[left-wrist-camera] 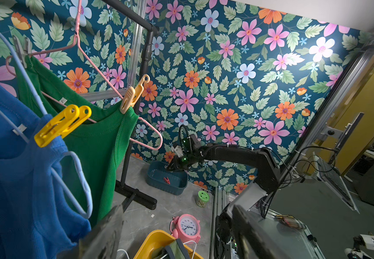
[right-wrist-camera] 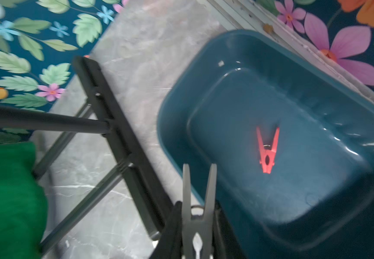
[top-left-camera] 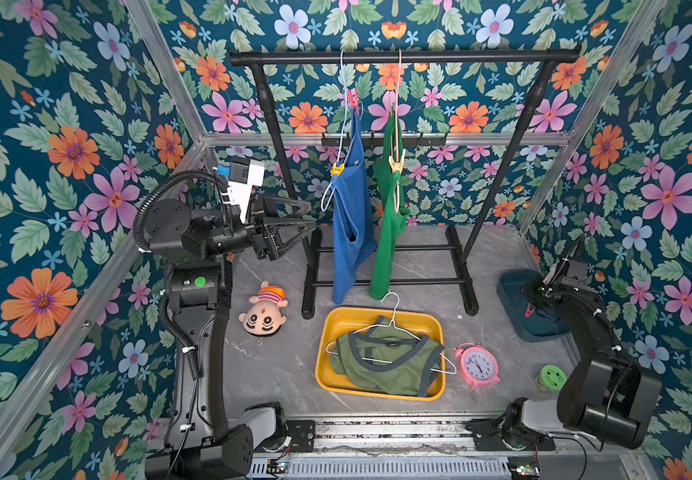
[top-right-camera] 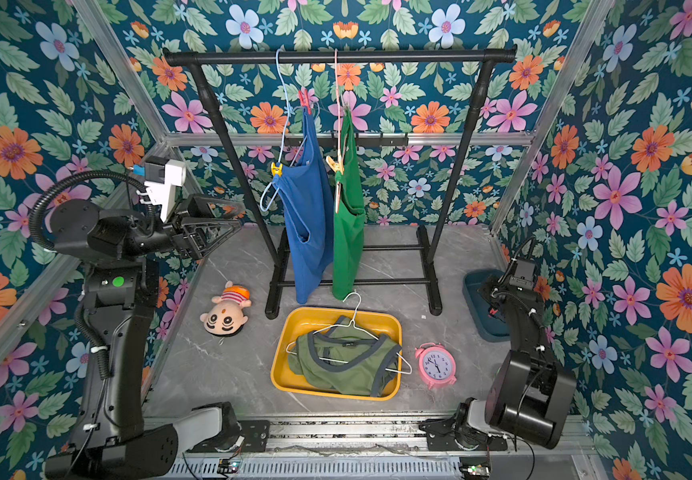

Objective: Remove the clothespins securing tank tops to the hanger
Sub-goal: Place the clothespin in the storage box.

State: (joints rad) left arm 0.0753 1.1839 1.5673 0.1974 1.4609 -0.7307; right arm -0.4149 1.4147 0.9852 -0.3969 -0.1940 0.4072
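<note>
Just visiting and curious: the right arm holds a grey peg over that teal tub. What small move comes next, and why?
Probably open the right tool to drop the grey clothespin into the teal bin, where a red clothespin already lies.

- A yellow clothespin clamps the blue tank top to its pale blue hanger.
- At its 3 o'clock, a paler clothespin pins the green tank top to a pink hanger.
- Toward 4 o'clock of that, the right gripper hangs over a teal bin with a red clothespin inside.
- A pink clock stands at the bin's 7 o'clock.
</note>
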